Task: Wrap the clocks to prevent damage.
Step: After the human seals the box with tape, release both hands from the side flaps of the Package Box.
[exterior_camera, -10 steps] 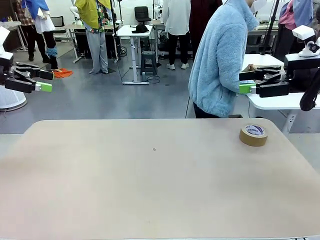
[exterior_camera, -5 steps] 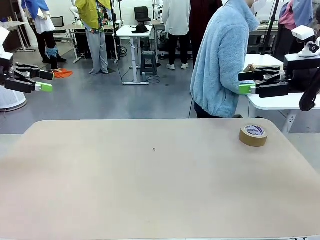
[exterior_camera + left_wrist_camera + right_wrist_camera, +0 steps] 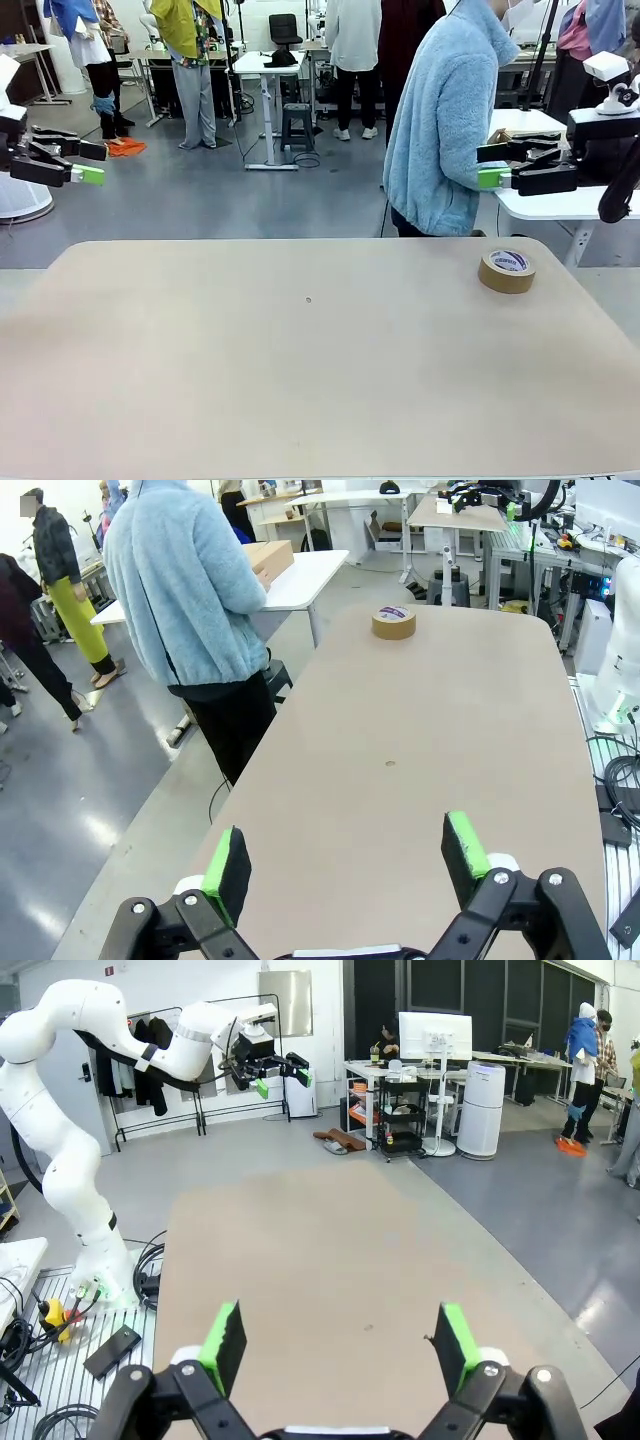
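Note:
The clocks are out of view. My left gripper hangs open above the floor, off the table's far left corner, with nothing between its green pads; in the left wrist view the bare tabletop lies between its fingers. My right gripper is open too, held high past the far right corner, close beside the elbow of a person in a light blue fleece. The right wrist view looks down the table's length between empty fingers.
A brown tape roll lies flat near the far right corner of the beige table. The person stands at the far edge, turned toward a white side table with a cardboard box. Other people stand farther back.
The person in the blue fleece has shifted slightly to the right. Both arms and the tape roll have stayed where they were.

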Robot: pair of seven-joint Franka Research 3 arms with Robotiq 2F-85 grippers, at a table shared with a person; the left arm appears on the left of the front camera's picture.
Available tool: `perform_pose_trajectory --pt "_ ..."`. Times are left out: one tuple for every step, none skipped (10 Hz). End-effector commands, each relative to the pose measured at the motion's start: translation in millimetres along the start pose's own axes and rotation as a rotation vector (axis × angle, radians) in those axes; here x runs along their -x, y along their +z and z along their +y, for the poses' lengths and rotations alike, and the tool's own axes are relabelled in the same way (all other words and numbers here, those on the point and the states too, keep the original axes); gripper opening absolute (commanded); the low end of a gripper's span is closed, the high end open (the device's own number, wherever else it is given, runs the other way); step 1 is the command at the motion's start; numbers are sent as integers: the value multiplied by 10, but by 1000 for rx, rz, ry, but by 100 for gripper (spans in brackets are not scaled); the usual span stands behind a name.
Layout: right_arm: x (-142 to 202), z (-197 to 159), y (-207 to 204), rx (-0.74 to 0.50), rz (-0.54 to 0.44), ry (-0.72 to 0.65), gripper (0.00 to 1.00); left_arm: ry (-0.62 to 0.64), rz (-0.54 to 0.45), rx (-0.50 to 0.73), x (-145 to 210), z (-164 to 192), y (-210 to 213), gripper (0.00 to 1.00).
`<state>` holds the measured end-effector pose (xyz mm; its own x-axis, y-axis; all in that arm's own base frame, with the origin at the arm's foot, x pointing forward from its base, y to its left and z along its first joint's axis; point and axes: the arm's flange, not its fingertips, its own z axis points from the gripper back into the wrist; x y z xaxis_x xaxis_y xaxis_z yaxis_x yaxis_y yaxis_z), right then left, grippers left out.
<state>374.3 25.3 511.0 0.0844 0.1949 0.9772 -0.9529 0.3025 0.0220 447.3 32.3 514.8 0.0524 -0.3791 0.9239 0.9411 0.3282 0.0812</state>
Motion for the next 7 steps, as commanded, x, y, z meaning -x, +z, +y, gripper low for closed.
perform_pose_trajectory --pt "2 17 6 -2 -12 -1 100 -1 1 -5 2 -11 2 100" --pt "2 17 6 -2 -12 -1 100 -1 1 -5 2 -11 2 100" --pt "2 17 6 -2 -12 -1 100 -1 1 -5 2 -11 2 100" --pt "2 17 6 -2 -12 -1 100 -1 1 -5 2 -11 2 100" --pt "2 17 6 -2 -12 -1 100 -1 1 -5 2 -11 2 100" --pt "2 17 6 -2 -12 -1 100 -1 1 -5 2 -11 2 100" --pt "2 17 6 -2 -12 -1 100 -1 1 -5 2 -11 2 100"
